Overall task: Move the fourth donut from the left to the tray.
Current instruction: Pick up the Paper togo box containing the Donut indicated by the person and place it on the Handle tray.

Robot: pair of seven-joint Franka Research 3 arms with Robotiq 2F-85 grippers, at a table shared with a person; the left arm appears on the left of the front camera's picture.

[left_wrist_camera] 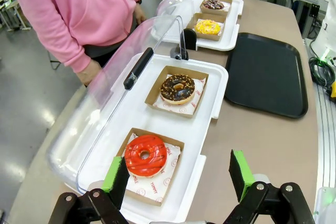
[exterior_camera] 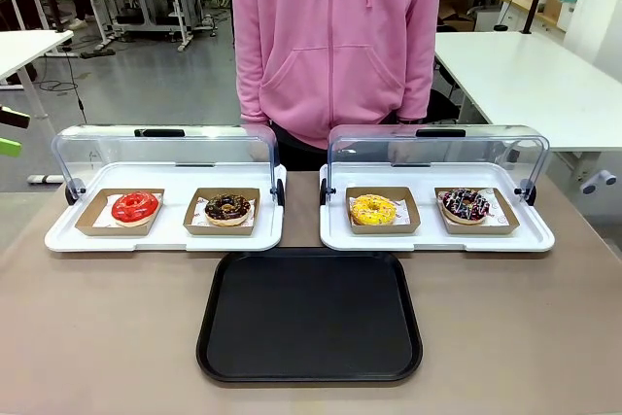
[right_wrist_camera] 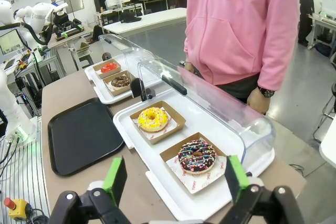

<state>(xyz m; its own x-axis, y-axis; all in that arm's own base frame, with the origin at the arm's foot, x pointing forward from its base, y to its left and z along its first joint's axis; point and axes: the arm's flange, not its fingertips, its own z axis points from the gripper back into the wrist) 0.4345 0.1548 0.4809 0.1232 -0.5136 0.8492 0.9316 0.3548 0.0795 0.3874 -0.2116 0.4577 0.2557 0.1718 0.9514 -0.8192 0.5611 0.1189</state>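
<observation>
The fourth donut (exterior_camera: 466, 205) (right_wrist_camera: 197, 156), dark chocolate with white and pink sprinkles, sits in a brown cardboard holder at the right end of the right white display tray (exterior_camera: 335, 236); it is also far off in the left wrist view (left_wrist_camera: 213, 4). The black tray (exterior_camera: 309, 316) (left_wrist_camera: 265, 72) (right_wrist_camera: 81, 134) lies bare on the table in front of the display trays. My right gripper (right_wrist_camera: 174, 178) hangs open high up, well away from the fourth donut. Off to the left of the left display tray, my left gripper (left_wrist_camera: 179, 174) is open high up, well away from the red donut (left_wrist_camera: 145, 155).
Four donuts in holders line up left to right: red (exterior_camera: 134, 207), chocolate with golden sprinkles (exterior_camera: 227, 208), yellow (exterior_camera: 373, 209), then the fourth. Both clear lids (exterior_camera: 165, 148) stand raised at the back. A person in a pink hoodie (exterior_camera: 335, 36) stands at the far side, hands down.
</observation>
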